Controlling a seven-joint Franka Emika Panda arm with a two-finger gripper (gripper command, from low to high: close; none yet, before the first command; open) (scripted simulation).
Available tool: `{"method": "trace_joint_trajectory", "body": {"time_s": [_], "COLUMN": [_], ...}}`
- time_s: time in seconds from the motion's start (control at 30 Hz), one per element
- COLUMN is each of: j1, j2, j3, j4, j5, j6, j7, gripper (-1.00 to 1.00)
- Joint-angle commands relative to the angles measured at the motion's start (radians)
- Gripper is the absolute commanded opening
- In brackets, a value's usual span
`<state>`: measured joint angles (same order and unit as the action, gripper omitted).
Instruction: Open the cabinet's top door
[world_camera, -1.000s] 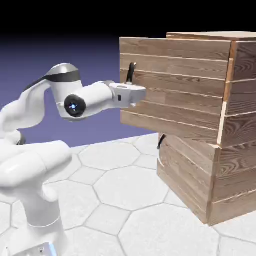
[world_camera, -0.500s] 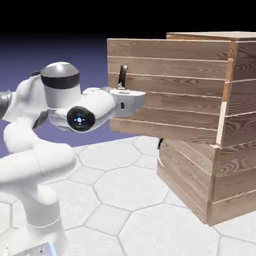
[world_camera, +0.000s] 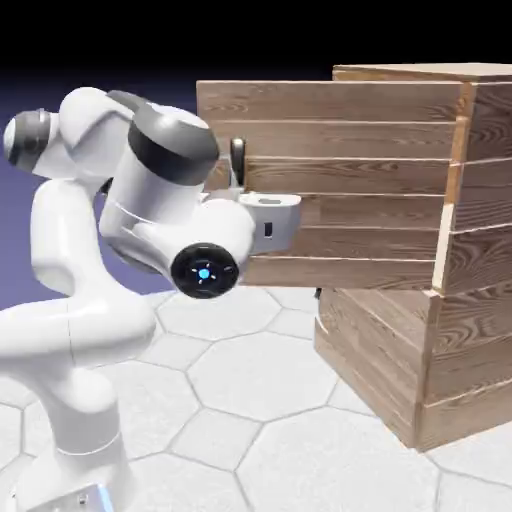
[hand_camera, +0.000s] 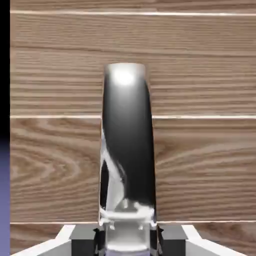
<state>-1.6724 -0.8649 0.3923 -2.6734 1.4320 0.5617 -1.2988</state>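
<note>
The plank-wood cabinet stands at the exterior view's right. Its top door is swung well out from the body, its free edge toward the exterior view's left. The curved black handle sits near that edge. My gripper is shut on the handle, with the white hand just below it. In the hand view the glossy black handle rises between my gripper, whose grey fingertips press against its sides, and the door's planks fill the background.
The lower plank panel stays flush with the cabinet, its short dark handle just under the open door. My white arm's elbow bulks in front of the door's free edge. The floor is pale hexagonal tiles.
The top door has swung further out toward the exterior view's left, carried by the handle. My arm has folded back and its elbow has risen in front of the door's edge.
</note>
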Motion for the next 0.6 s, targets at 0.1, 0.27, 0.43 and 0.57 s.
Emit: {"method": "trace_joint_trajectory", "body": {"time_s": [0.1, 0.27, 0.43, 0.57], "j1": [-0.013, -0.014, -0.004, 0.010], "j2": [0.145, 0.326, 0.507, 0.652], "j3": [0.017, 0.041, 0.068, 0.093], "j4": [0.105, 0.246, 0.400, 0.532], "j5": [-0.128, -0.271, -0.394, -0.478], "j6": [-0.011, -0.013, -0.014, -0.020], "j7": [-0.106, -0.205, -0.266, -0.287], "gripper": [-1.00, -1.00, -1.00, -1.00]}}
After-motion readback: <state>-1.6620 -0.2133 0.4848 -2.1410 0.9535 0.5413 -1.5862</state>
